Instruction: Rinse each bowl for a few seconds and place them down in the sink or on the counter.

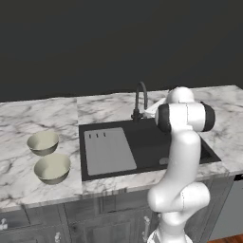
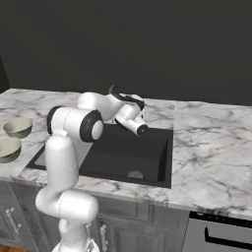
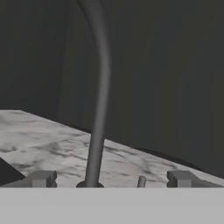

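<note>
Two pale beige-olive bowls stand on the white marble counter [image 1: 28, 114] left of the sink, one farther back [image 1: 43, 142] and one nearer the front edge [image 1: 52, 168]; both also show at the left in the right base view [image 2: 18, 127] [image 2: 7, 147]. The black sink [image 1: 147, 140] has a grey ribbed drainboard [image 1: 108, 151] and a dark curved faucet [image 1: 141, 97]. My gripper [image 3: 111, 179] is open and holds nothing. It is raised behind the basin and faces the faucet neck [image 3: 100, 87], far from both bowls. The faucet's base stands between the fingertips [image 3: 43, 178].
A small lever [image 3: 141, 180] rises beside the faucet base. The round drain [image 2: 135, 174] lies at the basin's front. My own arm [image 1: 182, 142] rises in front of the sink's right half. Marble counter [image 2: 211, 142] extends right of the sink, with a dark wall behind.
</note>
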Controlling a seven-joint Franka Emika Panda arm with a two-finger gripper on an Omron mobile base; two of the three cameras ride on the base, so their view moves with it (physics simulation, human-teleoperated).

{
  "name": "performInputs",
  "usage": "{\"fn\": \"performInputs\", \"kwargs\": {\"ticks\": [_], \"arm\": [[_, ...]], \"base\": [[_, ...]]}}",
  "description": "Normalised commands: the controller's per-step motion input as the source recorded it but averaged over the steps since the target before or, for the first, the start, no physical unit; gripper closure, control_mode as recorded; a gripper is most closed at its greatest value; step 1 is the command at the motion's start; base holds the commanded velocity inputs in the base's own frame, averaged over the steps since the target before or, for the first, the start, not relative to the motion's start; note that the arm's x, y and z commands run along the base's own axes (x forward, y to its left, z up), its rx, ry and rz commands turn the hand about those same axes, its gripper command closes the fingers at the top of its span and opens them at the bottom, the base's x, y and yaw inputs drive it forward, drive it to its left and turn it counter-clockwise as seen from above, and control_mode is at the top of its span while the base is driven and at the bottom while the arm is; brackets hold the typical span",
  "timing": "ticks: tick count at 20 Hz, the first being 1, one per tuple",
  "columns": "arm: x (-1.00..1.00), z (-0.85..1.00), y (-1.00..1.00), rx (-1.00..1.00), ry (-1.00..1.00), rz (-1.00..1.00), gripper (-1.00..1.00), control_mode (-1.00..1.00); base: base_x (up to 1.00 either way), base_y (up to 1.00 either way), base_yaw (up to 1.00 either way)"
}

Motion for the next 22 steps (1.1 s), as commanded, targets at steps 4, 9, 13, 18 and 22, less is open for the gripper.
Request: {"fn": "performInputs", "kwargs": {"ticks": [4,9,13,18,22], "arm": [[0.16,-0.12,0.02,0.0,0.02,0.0,-1.0,-1.0],[0.18,-0.13,0.0,0.0,0.03,0.0,-1.0,-1.0],[0.22,-0.09,0.0,0.0,0.02,0.0,-1.0,-1.0],[0.25,-0.1,0.0,0.0,0.02,0.0,-1.0,-1.0],[0.27,-0.11,0.0,0.01,0.04,0.01,-1.0,-1.0]], "base": [[0.0,0.0,0.0],[0.0,0.0,0.0],[0.0,0.0,0.0],[0.0,0.0,0.0],[0.0,0.0,0.0]]}}
